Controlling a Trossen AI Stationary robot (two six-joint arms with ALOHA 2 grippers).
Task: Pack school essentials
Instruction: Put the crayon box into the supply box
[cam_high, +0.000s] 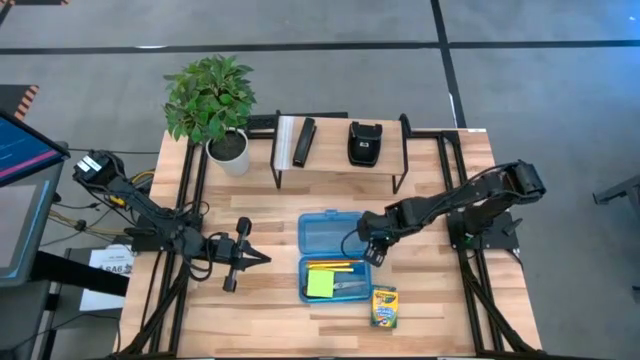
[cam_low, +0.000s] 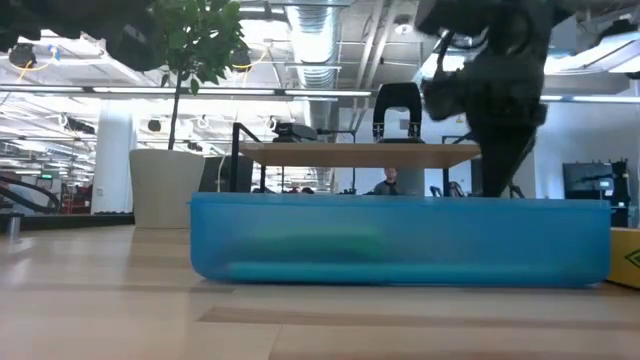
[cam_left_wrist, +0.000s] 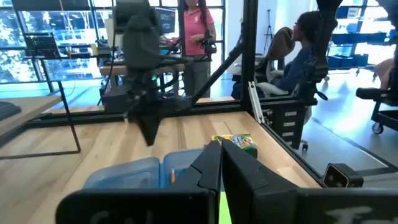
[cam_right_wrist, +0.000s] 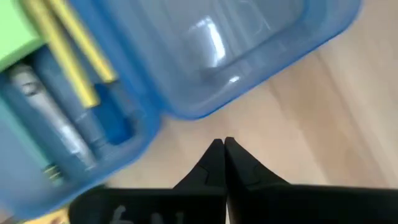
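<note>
1. Status: packing is well advanced but, by judgement, not complete. The translucent blue case (cam_high: 332, 256) lies open near the middle of the desk (cam_high: 260, 310), toward its front edge, lid folded back.
2. Packed: the lime-green sticky-note pad (cam_high: 320, 285), the yellow pencils (cam_high: 335, 266) and a pale grey item (possibly the scissors; too small to tell) lie in the front tray of the case.
3. Outstanding: the crayon box (cam_high: 384, 305) lies on the desk just beside the case's front right corner, outside it. The lid is not yet closed.
4. Right gripper (cam_high: 372, 252): clenched, grasping nothing, poised at the right edge of the case.
5. Left gripper (cam_high: 262, 258): clenched and empty, waiting left of the case.
</note>
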